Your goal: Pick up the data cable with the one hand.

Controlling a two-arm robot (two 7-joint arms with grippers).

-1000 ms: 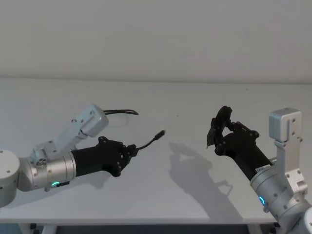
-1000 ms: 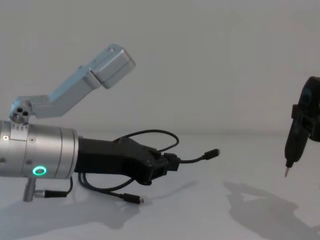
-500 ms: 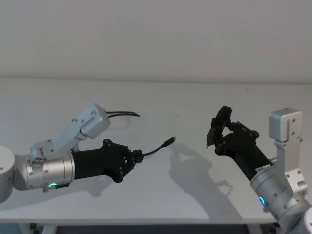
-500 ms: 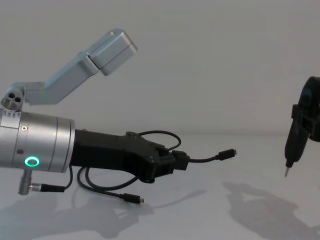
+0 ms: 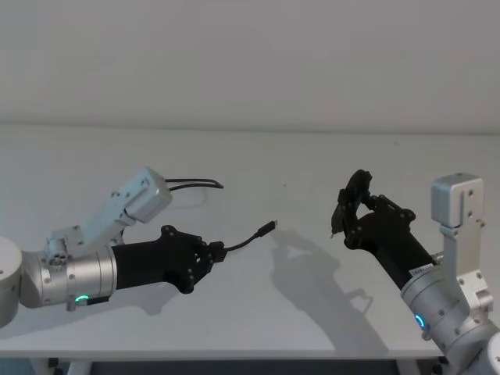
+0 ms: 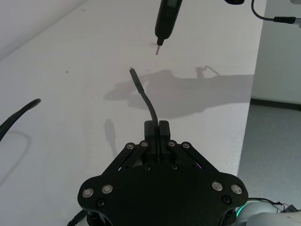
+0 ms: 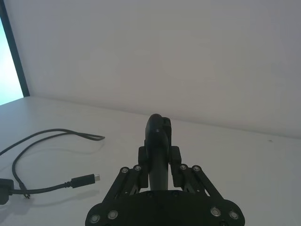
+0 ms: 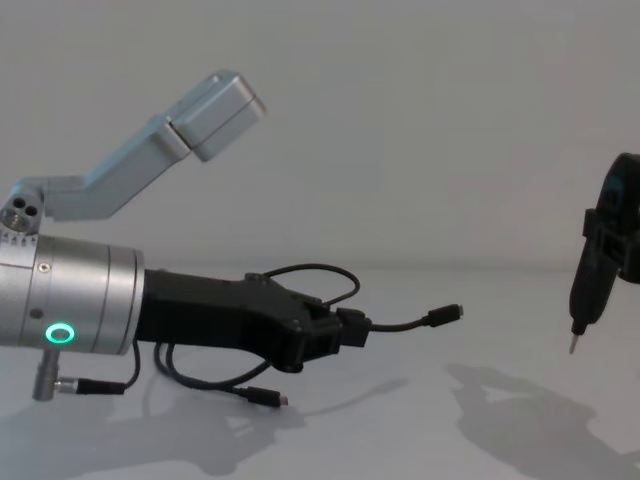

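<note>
wrist: green ring light (image 8: 62, 333) lit on the silver cyl. behind the hand, low over table (image 5: 312, 320).
short wire (image 8: 95, 385): black w/ silver barrel conn., hangs under that wrist, behind the hand. Not the cable.
L gripper (image 5: 217, 250): off the table, pointing fwd and toward the R side. Jaws pinched narrow on the data cable (image 8: 400, 322); in L wrist view the cord runs straight thru the slot betw. the pads.
held stub: short length sticks out ahead of the fingertips, bends up a bit, clear of the table.
plug (image 5: 268, 226): at stub end, metal tip fwd, in the air ahead of the hand.
rest of cable: drops back under the hand, loops below and behind the palm.
2nd plug (image 8: 268, 398): low under the hand, at table lvl.
far loop: arcs out on the far side of the hand; contact w/ table there, can't tell.
R gripper (image 7: 159, 153): well apart from the hand, across from the plug, raised. Jaws closed on black tool (image 8: 590, 275), one each side of it.
tool tip: thin, pointed, aimed down, above the table, not touching.
plug vs tool tip: near, apart, no contact.
</note>
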